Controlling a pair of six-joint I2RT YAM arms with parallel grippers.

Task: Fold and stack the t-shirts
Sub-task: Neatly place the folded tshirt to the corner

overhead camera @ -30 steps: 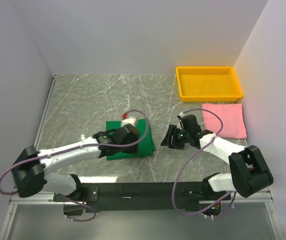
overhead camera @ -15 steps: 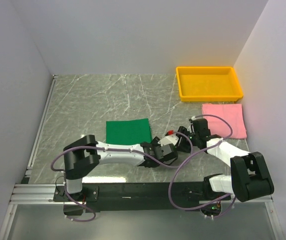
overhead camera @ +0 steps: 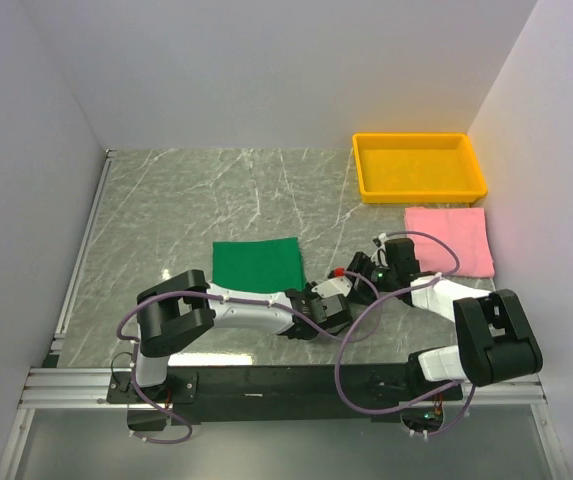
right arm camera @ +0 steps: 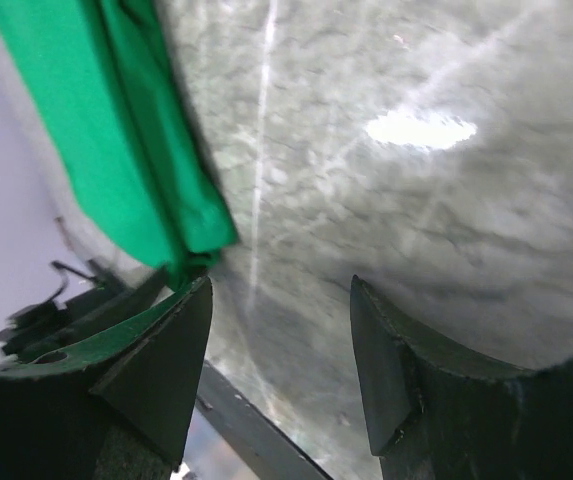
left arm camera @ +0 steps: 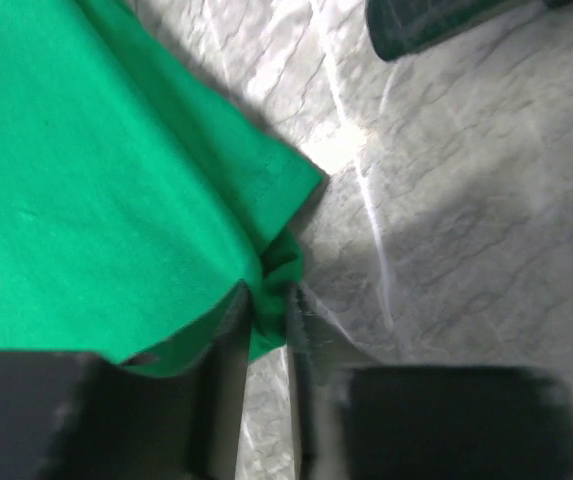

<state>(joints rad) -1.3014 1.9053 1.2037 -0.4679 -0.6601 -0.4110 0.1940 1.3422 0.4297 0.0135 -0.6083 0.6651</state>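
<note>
Green t-shirt (overhead camera: 256,262), folded flat, corner pinched by left end effector (left arm camera: 266,310), right end effector (right arm camera: 279,292) spread nearby

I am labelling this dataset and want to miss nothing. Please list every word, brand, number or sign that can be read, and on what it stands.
There are none: the green t-shirt, the pink t-shirt and the yellow tray show no readable text in any view.
</note>
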